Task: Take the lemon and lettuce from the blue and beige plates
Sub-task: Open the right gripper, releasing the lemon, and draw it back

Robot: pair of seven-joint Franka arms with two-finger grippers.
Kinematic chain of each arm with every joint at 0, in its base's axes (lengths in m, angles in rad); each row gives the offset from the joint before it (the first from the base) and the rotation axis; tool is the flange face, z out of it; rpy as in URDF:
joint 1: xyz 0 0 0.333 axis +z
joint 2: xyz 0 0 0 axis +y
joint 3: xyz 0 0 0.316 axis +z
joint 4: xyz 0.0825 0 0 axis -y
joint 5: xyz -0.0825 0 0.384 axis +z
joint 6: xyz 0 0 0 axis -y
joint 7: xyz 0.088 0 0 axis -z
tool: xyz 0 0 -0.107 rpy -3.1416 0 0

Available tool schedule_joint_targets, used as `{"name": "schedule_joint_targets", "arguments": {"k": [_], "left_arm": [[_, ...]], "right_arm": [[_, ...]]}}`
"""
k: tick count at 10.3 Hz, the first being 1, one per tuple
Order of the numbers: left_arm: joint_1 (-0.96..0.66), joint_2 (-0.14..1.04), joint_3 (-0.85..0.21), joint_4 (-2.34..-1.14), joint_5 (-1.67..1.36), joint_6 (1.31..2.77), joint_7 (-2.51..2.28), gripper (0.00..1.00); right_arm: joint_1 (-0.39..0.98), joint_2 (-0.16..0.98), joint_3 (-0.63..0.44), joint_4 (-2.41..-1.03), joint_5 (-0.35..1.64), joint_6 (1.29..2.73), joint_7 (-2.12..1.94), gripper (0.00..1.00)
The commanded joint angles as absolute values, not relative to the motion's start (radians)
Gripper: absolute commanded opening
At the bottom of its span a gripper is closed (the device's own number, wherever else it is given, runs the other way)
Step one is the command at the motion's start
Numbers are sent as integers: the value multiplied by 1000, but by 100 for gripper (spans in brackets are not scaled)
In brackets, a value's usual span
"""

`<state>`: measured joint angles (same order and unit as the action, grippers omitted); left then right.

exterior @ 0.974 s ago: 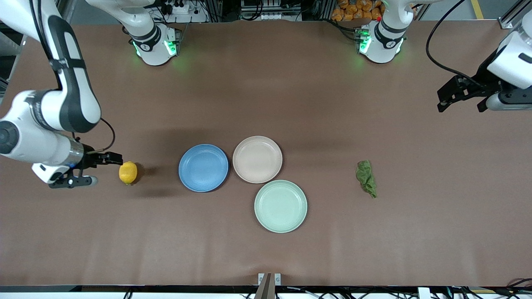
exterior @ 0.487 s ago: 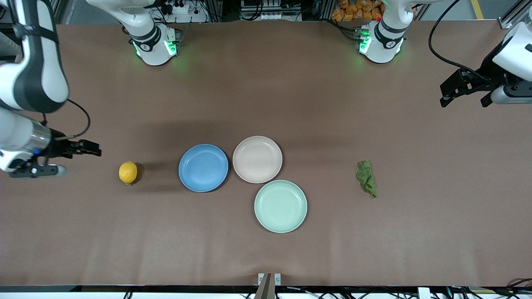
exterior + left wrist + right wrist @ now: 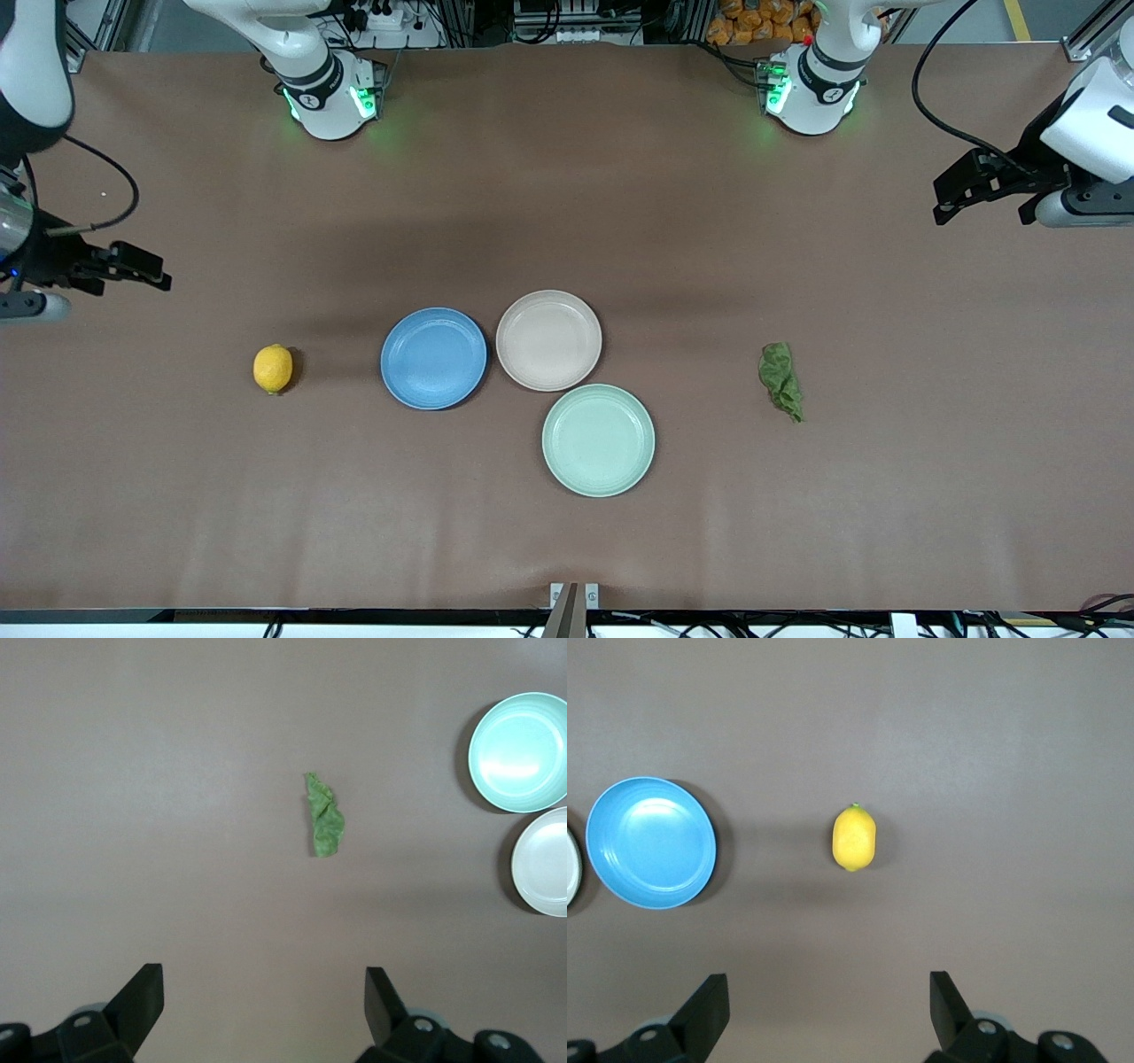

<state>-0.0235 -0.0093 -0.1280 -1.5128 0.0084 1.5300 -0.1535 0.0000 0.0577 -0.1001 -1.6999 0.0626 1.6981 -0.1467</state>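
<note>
Nearest the front camera sits the green plate (image 3: 598, 439), at about five o'clock from the beige plate (image 3: 548, 339), their rims almost touching; it carries nothing and plays no part in the task. Next come the four things in a rough row: the lemon (image 3: 273, 368) toward the right arm's end of the table, the blue plate (image 3: 433, 358) at three o'clock from it, the beige plate just beside the blue one at about two o'clock, and the lettuce leaf (image 3: 780, 380) toward the left arm's end, well apart from every plate. Both task plates are bare, and each food item lies on the brown table (image 3: 567, 177) out at its own arm's end, so the picking looks done and each piece set down where its arm could reach. Farthest up, the right gripper (image 3: 133, 268) hangs over the table edge at about ten o'clock from the lemon, and its wrist view shows the lemon and blue plate well below, with the jaws spread wide and nothing between them. The left gripper (image 3: 983, 182) hangs over the table at about two o'clock from the lettuce, likewise wide apart and empty, touching nothing. The left arm appears parked clear of the work, while the right is still moving up and away from the lemon.
</note>
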Motion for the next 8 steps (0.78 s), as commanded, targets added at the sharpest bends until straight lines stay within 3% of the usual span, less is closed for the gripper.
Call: {"name": "schedule_joint_targets", "arguments": {"k": [1, 5, 8], "left_arm": [[-6, -3, -132, -1494, -3, 1506, -170, 100], [-6, -3, -133, -1496, 5, 1508, -216, 100], [-5, 0, -130, -1497, 8, 1508, -206, 100]], "right_arm": [[-21, 37, -84, -1678, 67, 1640, -144, 100], [-15, 15, -61, -1608, 61, 1602, -140, 100], [-9, 83, -61, -1491, 63, 1597, -138, 100]]}}
